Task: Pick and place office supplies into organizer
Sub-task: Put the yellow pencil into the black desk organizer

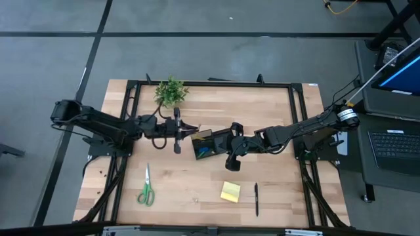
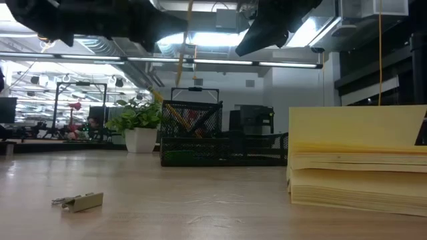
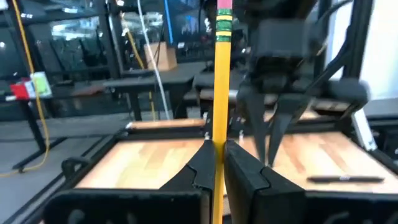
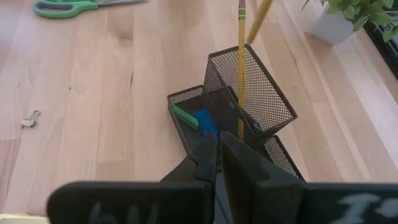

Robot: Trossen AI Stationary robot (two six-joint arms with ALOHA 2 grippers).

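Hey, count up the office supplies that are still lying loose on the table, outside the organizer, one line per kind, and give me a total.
Green-handled scissors: 1
Yellow sticky-note pad: 1
Black pen: 1
Small metal clip: 1
Total: 4

Left arm: reaches in from the table's left side, stretched toward the middle, wrist about level.
Left gripper (image 1: 188,129): near the table's centre, fingers (image 3: 202,163) pressed together on a pencil (image 3: 219,112) that stands upright between them.
Right arm: reaches in from the right side, bent at the elbow, forearm angled toward the centre.
Right gripper (image 1: 231,164): hangs over the middle of the table, fingers (image 4: 205,158) closed together, nothing between them.
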